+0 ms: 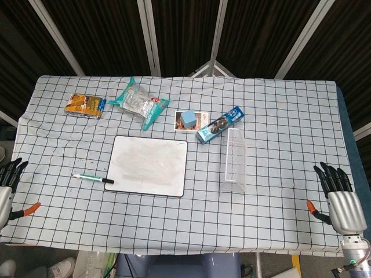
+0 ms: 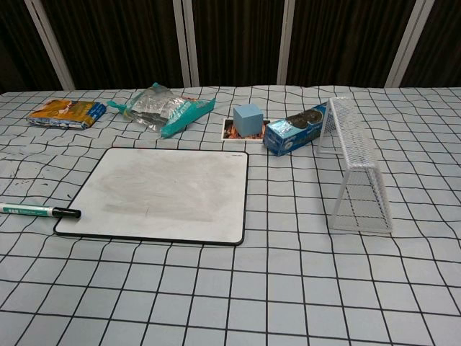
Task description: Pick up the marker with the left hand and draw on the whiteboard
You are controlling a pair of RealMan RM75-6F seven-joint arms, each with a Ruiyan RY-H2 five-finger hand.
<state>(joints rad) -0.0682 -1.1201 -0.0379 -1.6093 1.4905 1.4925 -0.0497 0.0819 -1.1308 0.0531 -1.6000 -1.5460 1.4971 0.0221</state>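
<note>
A white marker [image 1: 93,178] with a black cap lies flat on the checked cloth, its cap touching the lower left corner of the whiteboard [image 1: 149,164]. The chest view shows the marker [image 2: 39,211] left of the whiteboard [image 2: 166,193], whose surface is smudged grey. My left hand [image 1: 8,185] hovers at the table's left edge, well left of the marker, fingers spread and holding nothing. My right hand [image 1: 339,196] hovers at the right front edge, fingers apart and empty. Neither hand appears in the chest view.
A white mesh holder [image 1: 235,161] lies on its side right of the board. Behind the board are a blue box [image 1: 219,125], a blue cube on a card [image 1: 189,120], a clear plastic bag [image 1: 138,102] and a yellow snack pack [image 1: 84,106].
</note>
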